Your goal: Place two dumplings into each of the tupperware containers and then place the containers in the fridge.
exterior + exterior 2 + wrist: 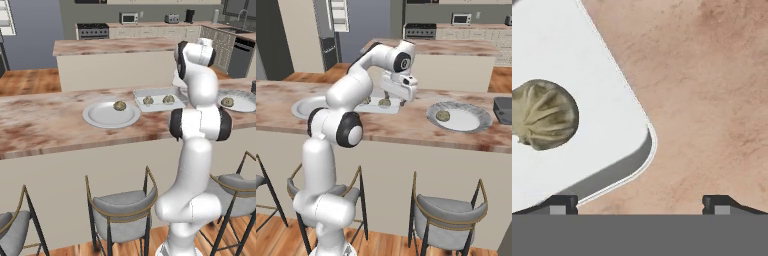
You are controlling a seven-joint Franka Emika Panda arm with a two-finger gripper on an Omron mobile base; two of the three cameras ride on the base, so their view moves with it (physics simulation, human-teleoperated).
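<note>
Over the near corner of the container [587, 60], gripper [639, 202] spread wide and holding nothing. One fingertip [562, 202] above the tray edge, the other above bare counter [712, 75]. From the right base view, gripper [396, 101] pointing down, just above the container [376, 106].

Inside the container [158, 106]: left dumpling [148, 100] and right dumpling [169, 99], apart from each other. Looks filled, so probably time to lower onto its rim and grip it; cannot make the second container out for sure.

Left plate [100, 119] holding a spare dumpling [119, 105]; right plate [246, 106] holding another dumpling [227, 102].

To do it well:
- Lower straight down first, one finger on each side of the rim, to avoid nudging the tray.
- Keep jaws wide during travel.
- Centre over the container's wall, drop vertically, straddle its rim.
- Close gently: dumplings inside are soft, lumpy, likely to roll or squash.
- Watch for fingertips scraping the container rim.
</note>
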